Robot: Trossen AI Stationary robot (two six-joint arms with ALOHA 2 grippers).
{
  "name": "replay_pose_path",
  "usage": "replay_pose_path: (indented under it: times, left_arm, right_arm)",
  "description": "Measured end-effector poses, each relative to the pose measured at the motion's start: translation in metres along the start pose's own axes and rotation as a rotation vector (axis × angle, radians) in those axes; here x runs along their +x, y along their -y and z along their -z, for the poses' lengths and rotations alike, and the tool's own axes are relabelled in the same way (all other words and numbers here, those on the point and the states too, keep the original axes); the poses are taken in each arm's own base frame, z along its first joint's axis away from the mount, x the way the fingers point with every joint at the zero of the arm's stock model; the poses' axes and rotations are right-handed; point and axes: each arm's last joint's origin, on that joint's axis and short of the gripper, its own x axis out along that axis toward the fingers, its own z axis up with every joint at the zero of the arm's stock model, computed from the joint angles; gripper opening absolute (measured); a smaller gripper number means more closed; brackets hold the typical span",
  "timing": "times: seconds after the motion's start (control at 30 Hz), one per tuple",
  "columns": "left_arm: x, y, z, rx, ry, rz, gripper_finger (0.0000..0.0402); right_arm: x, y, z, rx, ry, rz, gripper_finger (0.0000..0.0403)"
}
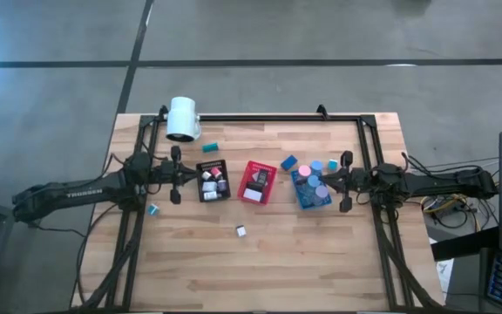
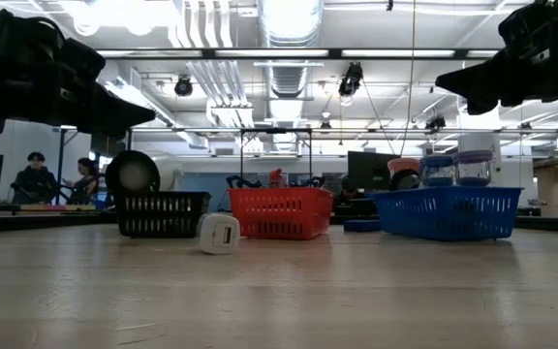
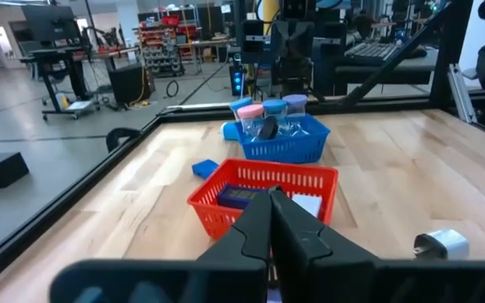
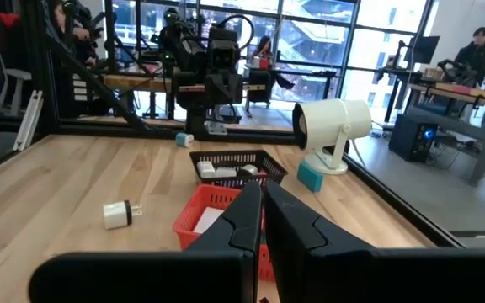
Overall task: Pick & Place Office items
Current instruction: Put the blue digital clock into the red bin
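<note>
Both pincers hang pressed together and empty above a wooden table [image 1: 321, 262]: the left gripper [image 1: 178, 174] beside the black tray [image 1: 213, 180], the right gripper [image 1: 345, 181] beside the blue tray [image 1: 310, 188].

Office items lie partly sorted. A small white plug-like block [image 1: 241, 230] sits alone on open wood in front of the trays, well apart from both arms. A teal bit [image 1: 152, 209] rests near the left arm; a teal block [image 1: 208, 146] lies by the big white cylinder [image 1: 182, 119]; a blue piece [image 1: 288, 162] sits just behind the blue tray.

The black tray holds white and dark blocks. The red tray [image 1: 257, 182] holds a white piece and a dark one. The blue tray holds pink, blue and lavender round caps.

The white block looks light, rigid and smooth, likely to skid; its flat opposite sides seem the best hold.
</note>
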Motion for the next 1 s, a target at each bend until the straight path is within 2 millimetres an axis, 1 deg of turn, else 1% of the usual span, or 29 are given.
replay_pose_path:
  times: [0.2,0.43,0.5,0.57,0.7,0.87,1.0]
  left_arm:
    - [0.000,0.000,0.000,-0.007,0.000,0.000,0.0011]
    - [0.000,0.000,0.000,-0.012,-0.001,-0.001,0.0010]
    - [0.000,0.000,0.000,-0.016,-0.001,-0.001,0.0010]
    - [0.000,0.000,0.000,-0.016,-0.001,-0.001,0.0010]
    - [0.000,0.000,0.000,-0.018,0.001,-0.002,0.0011]
    - [0.000,0.000,0.000,-0.018,0.001,-0.002,0.0008]
    - [0.000,0.000,0.000,-0.023,0.001,-0.002,0.0010]
  right_arm:
    - [0.000,0.000,0.000,0.003,0.002,0.006,0.0013]
    - [0.001,0.002,0.002,0.031,-0.017,0.078,0.0013]
    - [0.002,0.003,-0.002,0.058,-0.019,0.101,0.0013]
    - [0.005,0.004,-0.013,0.081,-0.024,0.132,0.0013]
    - [0.012,0.007,-0.045,0.066,-0.093,0.185,0.0013]
    - [0.025,0.013,-0.093,0.015,-0.335,0.211,0.0013]
    - [0.047,0.021,-0.126,-0.002,-0.511,0.251,0.0013]
